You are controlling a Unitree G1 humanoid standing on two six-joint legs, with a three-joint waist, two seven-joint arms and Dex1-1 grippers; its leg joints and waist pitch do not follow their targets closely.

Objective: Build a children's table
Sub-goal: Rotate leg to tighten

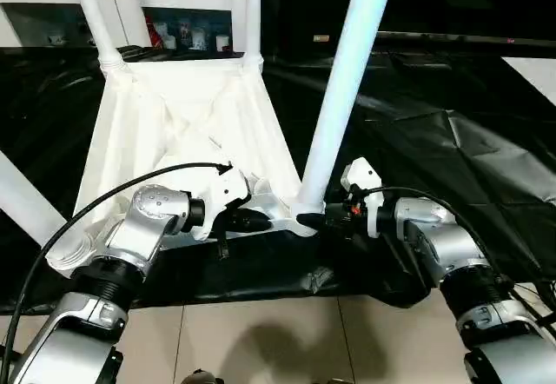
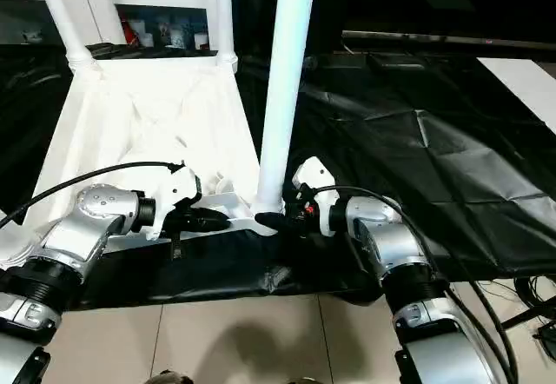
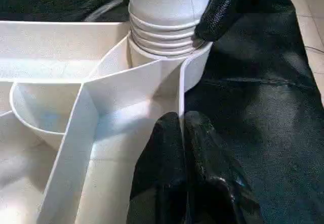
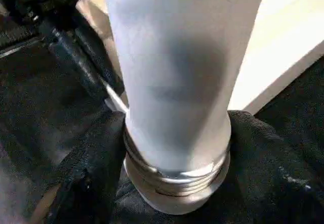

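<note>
Left fingers (image 3: 174,153): pinched shut on tabletop (image 1: 187,110) rim.
Right fingers (image 4: 93,168): wrapped round leg (image 1: 347,80) base.
Tip: hold steady, twist leg straight.

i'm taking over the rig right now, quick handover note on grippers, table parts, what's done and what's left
Left gripper: shut on a rim wall of the upside-down white plastic ribbed tabletop, steadying it.
Right gripper: fingers around the base of the near-right white tapered tube leg, at its threaded end in the corner socket.
Done: all four legs stand in their sockets.
Left: threads still show on this leg, so probably finish seating it, then turn the table upright.
</note>
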